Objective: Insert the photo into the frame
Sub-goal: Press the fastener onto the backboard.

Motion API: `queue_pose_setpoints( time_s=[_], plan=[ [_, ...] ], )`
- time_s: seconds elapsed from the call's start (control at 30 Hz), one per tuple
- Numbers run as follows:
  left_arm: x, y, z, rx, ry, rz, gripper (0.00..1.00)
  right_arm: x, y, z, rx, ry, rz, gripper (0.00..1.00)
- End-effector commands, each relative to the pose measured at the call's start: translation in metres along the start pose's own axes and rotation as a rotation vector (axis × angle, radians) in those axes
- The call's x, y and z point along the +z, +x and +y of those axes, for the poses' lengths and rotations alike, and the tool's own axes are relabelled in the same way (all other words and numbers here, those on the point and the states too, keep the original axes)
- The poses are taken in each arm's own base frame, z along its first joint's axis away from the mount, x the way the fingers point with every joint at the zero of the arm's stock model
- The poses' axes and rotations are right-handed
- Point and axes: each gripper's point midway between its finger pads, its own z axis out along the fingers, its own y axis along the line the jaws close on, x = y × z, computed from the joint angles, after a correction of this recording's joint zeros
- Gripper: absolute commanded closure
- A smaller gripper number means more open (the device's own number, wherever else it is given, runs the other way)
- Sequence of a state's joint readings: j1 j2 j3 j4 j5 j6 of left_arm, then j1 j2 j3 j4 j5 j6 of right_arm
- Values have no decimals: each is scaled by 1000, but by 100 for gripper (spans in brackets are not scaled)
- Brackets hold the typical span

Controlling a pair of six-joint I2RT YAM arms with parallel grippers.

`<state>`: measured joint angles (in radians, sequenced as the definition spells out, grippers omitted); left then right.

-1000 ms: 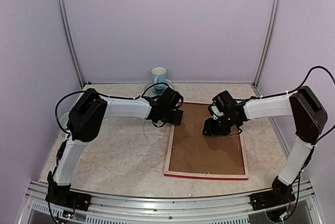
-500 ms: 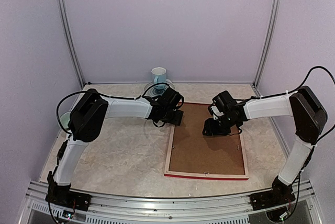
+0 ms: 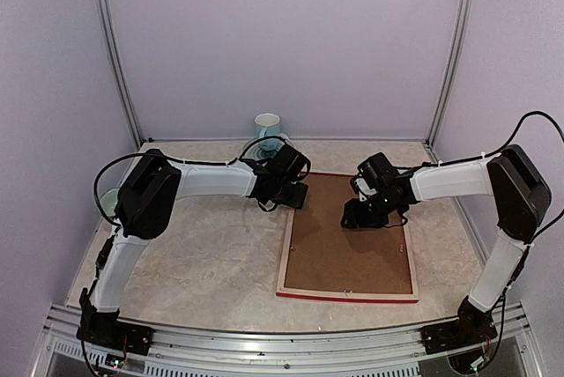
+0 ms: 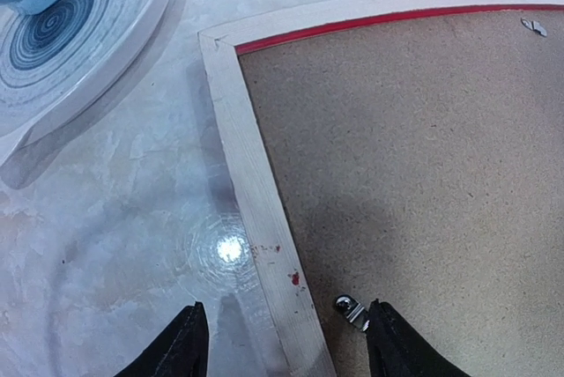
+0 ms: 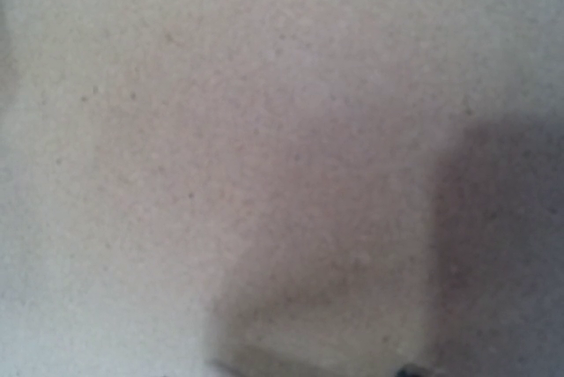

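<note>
Frame (image 3: 348, 296) face-down on worktop (image 3: 211, 254), backing board (image 3: 348, 245) in; I can't see photo. L gripper (image 4: 286, 346) spread astride far-left rail by 1 clip (image 4: 352, 311), prob. to turn it. R gripper (image 3: 363, 216) low over board; opening unclear.

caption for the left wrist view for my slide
Left gripper open over the frame at its pale wood rail, metal clip and brown backing board beside it, ringed plate upper left.
</note>
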<state>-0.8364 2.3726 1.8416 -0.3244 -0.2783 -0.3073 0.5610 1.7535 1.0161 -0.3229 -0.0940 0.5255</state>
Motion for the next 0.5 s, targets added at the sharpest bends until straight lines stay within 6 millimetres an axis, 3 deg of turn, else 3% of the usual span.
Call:
queue_pose_setpoints(
  time_s=[0.0, 0.27, 0.47],
  plan=[
    [4, 5, 6, 29, -53, 13, 39, 10, 26, -14, 24, 48, 90, 45],
    [-5, -9, 7, 39, -77, -21, 37, 10, 26, -13, 25, 43, 89, 45],
    [3, 1, -1, 32, -29, 12, 33, 10, 27, -15, 26, 47, 88, 45]
  ],
)
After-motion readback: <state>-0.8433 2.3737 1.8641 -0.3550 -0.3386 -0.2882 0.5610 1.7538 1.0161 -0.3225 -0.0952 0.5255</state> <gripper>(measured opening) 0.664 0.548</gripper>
